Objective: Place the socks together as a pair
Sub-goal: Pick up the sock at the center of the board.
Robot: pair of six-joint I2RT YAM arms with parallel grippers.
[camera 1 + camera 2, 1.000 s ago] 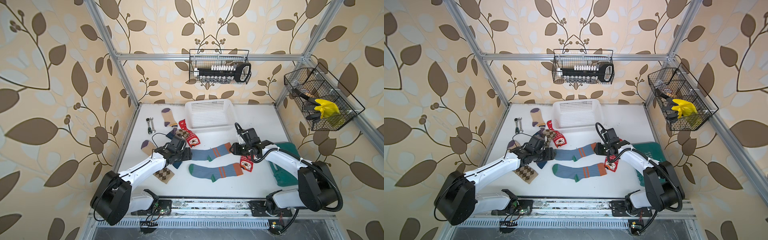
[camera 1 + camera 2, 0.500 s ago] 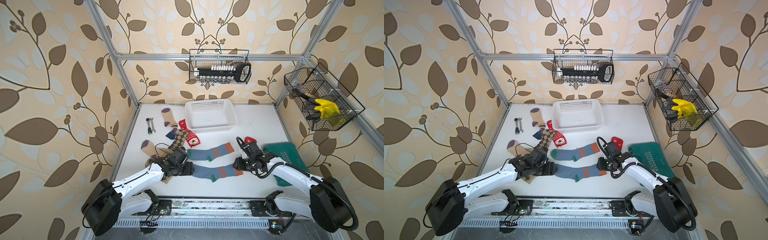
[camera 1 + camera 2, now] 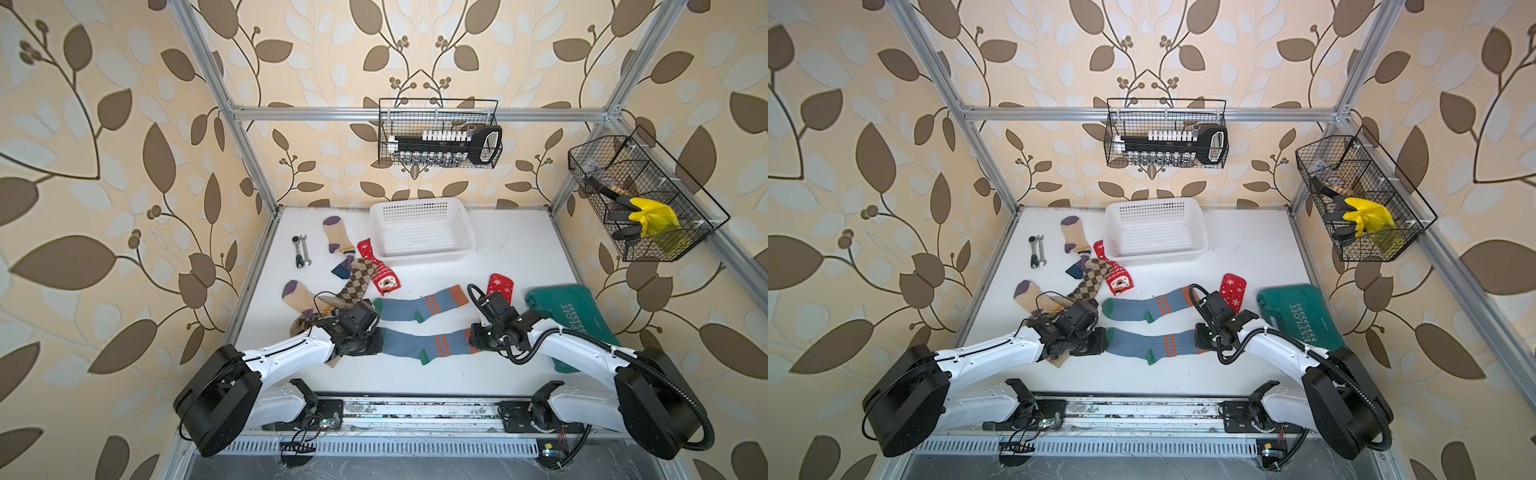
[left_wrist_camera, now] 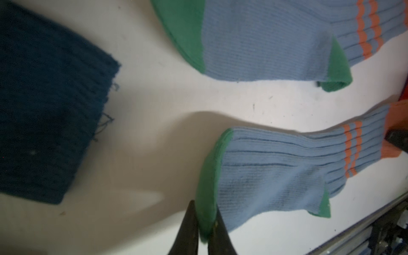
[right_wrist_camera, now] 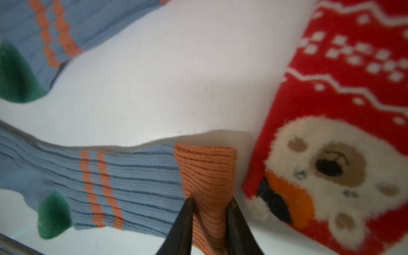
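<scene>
Two blue-grey socks with green toes and orange stripes lie side by side, the far sock (image 3: 415, 307) flat and the near sock (image 3: 424, 343) stretched between my arms. My left gripper (image 4: 204, 205) is shut on the near sock's green toe (image 4: 207, 187). My right gripper (image 5: 209, 201) is shut on its orange cuff (image 5: 205, 167). In both top views the left gripper (image 3: 376, 343) and right gripper (image 3: 473, 338) sit at opposite ends of that sock. A red Christmas sock (image 5: 331, 154) lies just beside the cuff.
Behind on the left lie beige socks with purple toes (image 3: 336, 235), brown argyle socks (image 3: 357, 282) and another red sock (image 3: 384, 278). A white basket (image 3: 424, 255) stands at the back, wrenches (image 3: 301, 251) at far left, a green case (image 3: 565, 307) at the right.
Both arms moved from the far blue-grey sock toward the front, to the ends of the near one. Both grippers then closed, the left on the toe and the right on the cuff.
</scene>
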